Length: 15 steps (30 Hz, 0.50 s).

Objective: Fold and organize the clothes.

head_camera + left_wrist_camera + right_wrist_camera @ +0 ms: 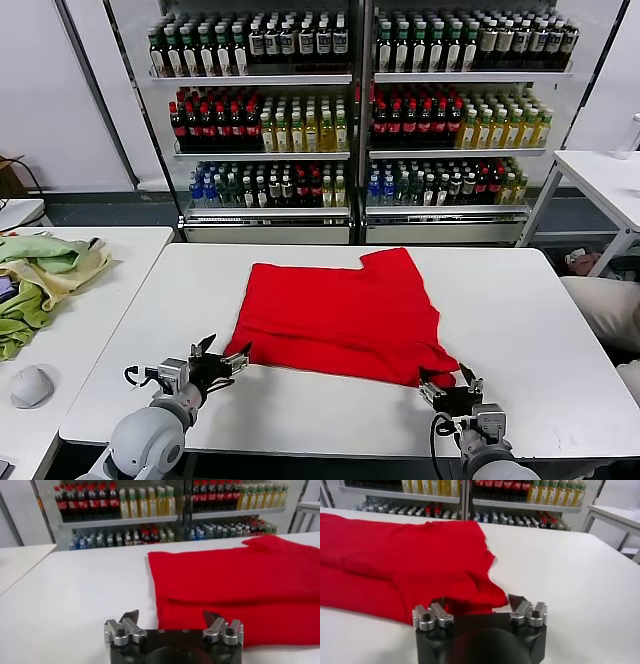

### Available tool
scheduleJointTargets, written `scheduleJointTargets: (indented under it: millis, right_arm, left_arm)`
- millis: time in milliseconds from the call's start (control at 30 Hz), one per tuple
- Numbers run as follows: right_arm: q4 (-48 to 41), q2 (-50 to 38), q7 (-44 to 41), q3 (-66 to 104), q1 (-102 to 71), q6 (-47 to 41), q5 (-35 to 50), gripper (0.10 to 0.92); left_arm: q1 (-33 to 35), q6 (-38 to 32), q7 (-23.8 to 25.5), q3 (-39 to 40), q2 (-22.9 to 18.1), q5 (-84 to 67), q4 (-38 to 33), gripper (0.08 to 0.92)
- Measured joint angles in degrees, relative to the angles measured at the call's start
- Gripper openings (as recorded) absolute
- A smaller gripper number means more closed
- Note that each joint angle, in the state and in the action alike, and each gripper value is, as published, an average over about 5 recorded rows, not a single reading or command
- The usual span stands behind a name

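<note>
Now the red shirt (345, 315) lies folded on the white table (520, 330). Left gripper (222, 362) hovers spread apart just beside its near-left corner; right gripper (447, 385), parted and empty, sits at the near-right corner.

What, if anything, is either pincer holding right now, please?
Nothing. The left pincer and right pincer stand open at the near corners of the bright red fabric T-shirt.

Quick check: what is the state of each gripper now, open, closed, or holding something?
Left gripper: open, holding nothing, at the near left edge of the red T-shirt.
Right gripper: open, empty, at the shirt's near right corner.
</note>
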Motion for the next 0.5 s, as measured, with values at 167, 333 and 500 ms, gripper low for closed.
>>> scheduleJointTargets:
  millis: [167, 333, 500]
  right_arm:
    - [-0.3, 0.0, 0.0, -0.3, 0.0, 0.1, 0.7, 0.458]
    - [-0.3, 0.0, -0.1, -0.3, -0.2, 0.3, 0.9, 0.311]
    - [0.2, -0.2, -0.6, 0.1, -0.8, 0.6, 0.8, 0.192]
  left_arm:
    - [0.6, 0.5, 0.0, -0.1, -0.1, -0.1, 0.4, 0.629]
    - [0.9, 0.9, -0.1, -0.4, 0.1, -0.2, 1.0, 0.49]
    - [1.3, 1.2, 0.0, -0.4, 0.2, -0.6, 1.0, 0.343]
